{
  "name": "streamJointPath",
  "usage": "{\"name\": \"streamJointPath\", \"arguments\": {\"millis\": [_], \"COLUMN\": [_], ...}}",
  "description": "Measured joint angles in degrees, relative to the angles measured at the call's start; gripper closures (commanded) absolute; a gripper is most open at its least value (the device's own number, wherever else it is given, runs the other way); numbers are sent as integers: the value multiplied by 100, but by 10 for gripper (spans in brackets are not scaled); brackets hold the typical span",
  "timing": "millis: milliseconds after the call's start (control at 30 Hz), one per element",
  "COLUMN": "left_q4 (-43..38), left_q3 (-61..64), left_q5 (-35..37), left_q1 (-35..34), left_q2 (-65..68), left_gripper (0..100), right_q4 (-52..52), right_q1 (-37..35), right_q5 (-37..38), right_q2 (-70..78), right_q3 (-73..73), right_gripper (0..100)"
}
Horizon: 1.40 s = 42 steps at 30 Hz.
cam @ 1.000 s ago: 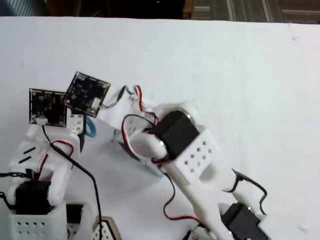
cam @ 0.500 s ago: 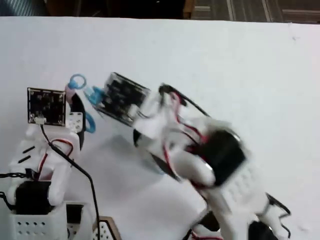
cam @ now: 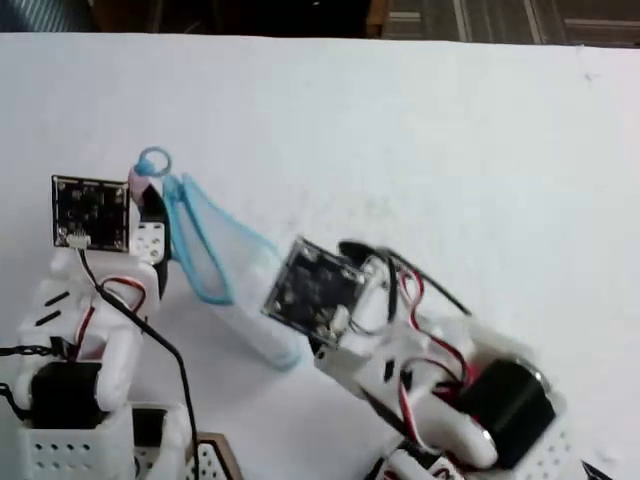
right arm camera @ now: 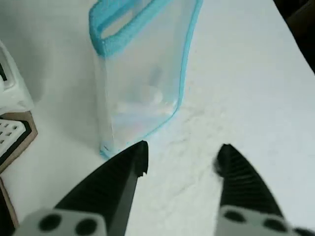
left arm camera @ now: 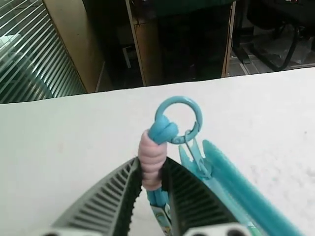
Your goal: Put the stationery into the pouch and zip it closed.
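- Pinching the pink zipper pull point(left arm camera: 150, 158), the left gripper point(left arm camera: 150, 173) is clamped on it at one end of the pouch point(left arm camera: 231, 183).
- Just beside the pouch's other end, the right gripper point(right arm camera: 180, 156) hangs with jaws apart.
- Farther out, the pouch lies on the white worktop point(cam: 450, 130).

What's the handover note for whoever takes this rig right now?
Left gripper: shut on the pink pull, which hangs from the blue ring at the zip end of the pouch.
Right gripper: open, empty, over the table just off the pouch's bottom end.
Pouch: on the table between the arms, mouth looks open.
Done: pale items show inside the pouch, too blurred to name.
Left: zip it closed.
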Motion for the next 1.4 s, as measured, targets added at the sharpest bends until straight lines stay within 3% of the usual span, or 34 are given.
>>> {"name": "streamJointPath", "arguments": {"millis": [200, 400, 1000, 1233, 1400], "left_q4": [0, 0, 0, 0, 0], "left_q3": [0, 0, 0, 0, 0], "left_q5": [0, 0, 0, 0, 0], "left_q1": [0, 0, 114, 176, 176], "left_q2": [0, 0, 0, 0, 0], "left_gripper": [976, 976, 976, 976, 976], "right_q4": [-1125, -1811, -2259, -2268, -2593], "right_q1": [-1073, -1521, -1916, -1899, -1486], "right_q5": [431, 818, 2989, 3130, 3121], "right_q2": [-580, -563, -343, 0, 88], "right_q3": [580, 853, 1125, 1187, 1187], "right_gripper": [868, 779, 818, 819, 819]}}
